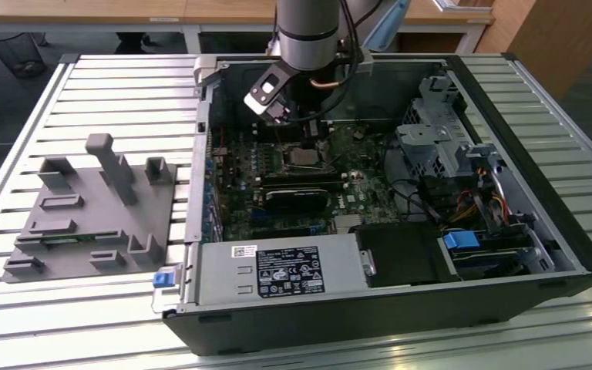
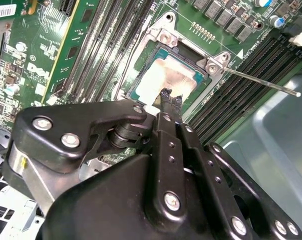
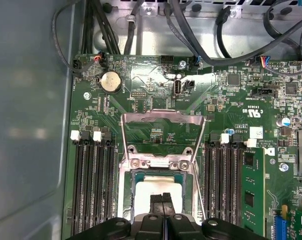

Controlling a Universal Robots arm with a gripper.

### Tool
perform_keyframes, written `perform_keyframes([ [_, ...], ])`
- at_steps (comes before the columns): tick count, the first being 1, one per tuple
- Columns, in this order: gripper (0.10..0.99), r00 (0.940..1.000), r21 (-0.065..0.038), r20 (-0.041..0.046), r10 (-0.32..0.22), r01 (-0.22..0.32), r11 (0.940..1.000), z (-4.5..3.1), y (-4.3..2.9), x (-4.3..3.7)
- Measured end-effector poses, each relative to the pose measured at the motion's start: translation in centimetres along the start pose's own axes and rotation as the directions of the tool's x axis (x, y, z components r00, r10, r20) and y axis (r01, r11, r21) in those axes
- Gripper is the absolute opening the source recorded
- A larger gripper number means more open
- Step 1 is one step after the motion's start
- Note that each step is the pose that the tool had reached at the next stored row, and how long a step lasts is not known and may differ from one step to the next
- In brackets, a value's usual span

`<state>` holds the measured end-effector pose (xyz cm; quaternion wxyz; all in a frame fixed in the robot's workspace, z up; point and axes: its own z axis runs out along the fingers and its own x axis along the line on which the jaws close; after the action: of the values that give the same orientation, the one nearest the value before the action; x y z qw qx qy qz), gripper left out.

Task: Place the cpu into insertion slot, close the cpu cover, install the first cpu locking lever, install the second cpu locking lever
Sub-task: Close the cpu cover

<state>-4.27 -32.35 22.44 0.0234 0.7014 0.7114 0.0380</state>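
While claw (image 2: 169, 97) hangs pinched, cpu (image 2: 166, 75) lies just beneath, in insertion slot (image 2: 187, 48).

Silver-grey arm (image 1: 307, 31); black fingers (image 2: 167, 145), silver screws.

Behind the slatted metal desk (image 1: 90, 100) stand pale wooden tables (image 1: 101, 9), with a wire wastebasket (image 1: 13, 48) on the grey floor (image 1: 80, 42).
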Motion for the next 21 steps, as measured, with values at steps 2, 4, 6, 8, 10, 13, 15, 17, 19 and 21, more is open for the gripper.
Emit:
perform_keyframes([
  [2,0.106,1.0000,0.000,0.0001,0.000,0.000,1.0000,-0.16,0.01,0.00],
  [4,0.106,1.0000,0.000,0.0000,0.000,0.000,1.0000,-0.33,0.03,0.01],
  [6,0.106,1.0000,0.000,-0.0001,0.000,0.000,1.0000,-0.57,0.05,0.01],
  [8,0.106,1.0000,0.000,0.0000,0.000,0.000,1.0000,-0.92,0.08,0.02],
  [10,0.106,1.0000,0.000,0.0000,0.000,0.000,1.0000,-1.34,0.12,0.03],
  [13,0.106,1.0000,0.000,-0.0001,0.000,0.000,1.0000,-2.28,0.20,0.05],
  [15,0.106,1.0000,0.000,0.0001,0.000,0.000,1.0000,-3.03,0.26,0.06],
  [17,0.106,1.0000,0.000,0.0000,0.000,0.000,1.0000,-3.70,0.32,0.08],
  [19,0.106,1.0000,0.000,0.0000,0.000,0.000,1.0000,-3.96,0.35,0.08],
  [21,0.106,1.0000,0.000,0.0000,0.000,0.000,1.0000,-3.97,0.35,-0.02],
])
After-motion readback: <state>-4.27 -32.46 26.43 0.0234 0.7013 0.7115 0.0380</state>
